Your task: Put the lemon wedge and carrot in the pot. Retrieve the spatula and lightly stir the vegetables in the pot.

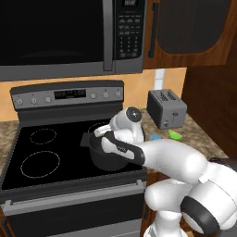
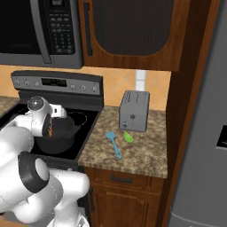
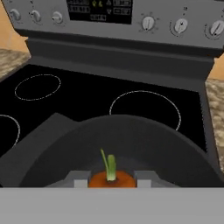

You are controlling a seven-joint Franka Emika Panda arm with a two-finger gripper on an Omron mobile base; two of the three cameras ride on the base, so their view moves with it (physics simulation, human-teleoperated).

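Kitchen stovetop (image 1: 46, 152) is what I am working over, black glass with ringed burners, a microwave (image 1: 55, 32) above it and speckled counter (image 2: 137, 153) running off to the right toward a silver toaster (image 2: 134, 111). My read is that I am in the first step, the carrot drop: in the hand view the carrot (image 3: 111, 177) sits between the two grey fingertips of the gripper (image 3: 111, 179), a stubby orange piece with a short green sprout standing up from it, and the jaws look closed on it. Right beyond it lies the dark round pot (image 3: 131, 144), its rim curving across the view, one short handle showing on the left; the pot stands on the near right part of the stove. From the left base view the hand hangs over the pot's near edge, so I judge the carrot is above or just inside the rim, though I cannot tell how deep. What the next move calls for, as I see it, is opening the jaws so the carrot falls inside, then lifting clear without knocking the pot. After that I must go right: the lemon wedge (image 2: 128, 137), small and bright yellow-green with a curved back, lies on the counter just in front of the toaster, and the spatula (image 2: 113, 144), slim and blue with a thin handle pointing toward me, lies just left of it, near but apart.
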